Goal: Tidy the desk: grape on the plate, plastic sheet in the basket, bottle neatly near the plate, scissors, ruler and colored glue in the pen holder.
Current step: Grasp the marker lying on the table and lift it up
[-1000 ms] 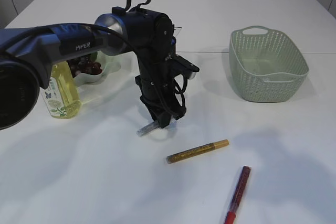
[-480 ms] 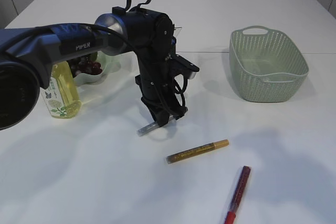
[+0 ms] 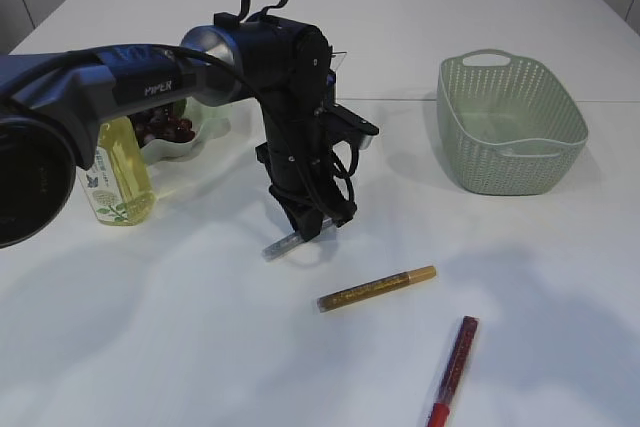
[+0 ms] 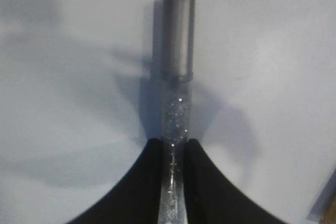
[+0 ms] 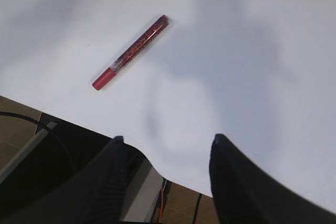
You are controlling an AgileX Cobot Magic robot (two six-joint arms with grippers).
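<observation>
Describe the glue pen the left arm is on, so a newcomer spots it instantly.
Start at the black left arm mid-table and follow it down to its tool, pinched on a silver glue pen. The pen's clear glitter body pokes out towards the table's near-left. The gold pen and red pen lie free, nearer the front edge.

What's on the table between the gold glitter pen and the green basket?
Nothing. In the exterior view, only bare white table lies between the gold glue pen and the green basket.
</observation>
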